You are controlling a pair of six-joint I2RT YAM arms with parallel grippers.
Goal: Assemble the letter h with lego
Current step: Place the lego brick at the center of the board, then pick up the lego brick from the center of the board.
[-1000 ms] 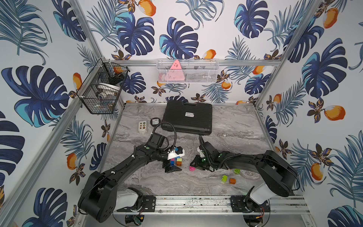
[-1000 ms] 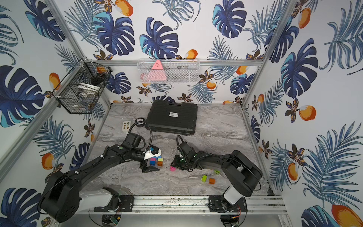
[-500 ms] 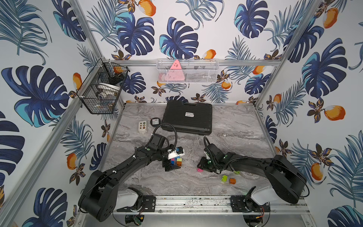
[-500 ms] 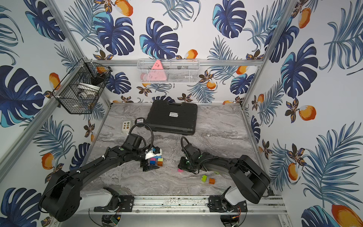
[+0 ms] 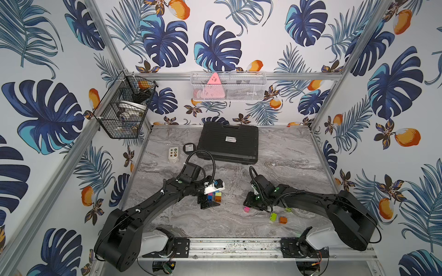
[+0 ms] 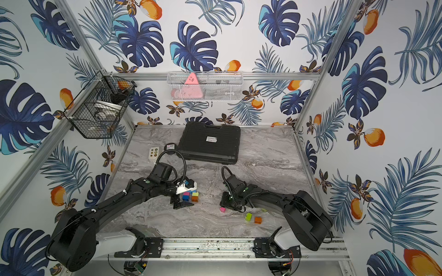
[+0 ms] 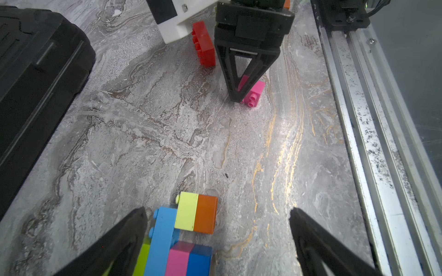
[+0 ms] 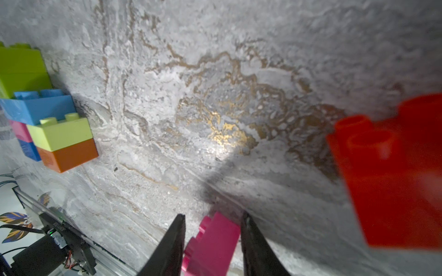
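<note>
Wallpaper [image 5: 165, 43] of big blue leaves and orange fruit covers all three walls, which are set in an aluminium frame [image 5: 299, 76]. The worktop [image 5: 287, 153] is grey veined marble under soft, even light. A black wire basket [image 5: 119, 119] hangs at 10 o'clock and a white mesh basket [image 5: 239, 93] at 12 o'clock. An aluminium rail [image 5: 234, 245] runs along 6 o'clock.

Non-task items, rear.
Black case [image 5: 228, 143] lies flat; white button box [image 5: 173, 154] and black disc [image 5: 189, 148] just beside it.
</note>
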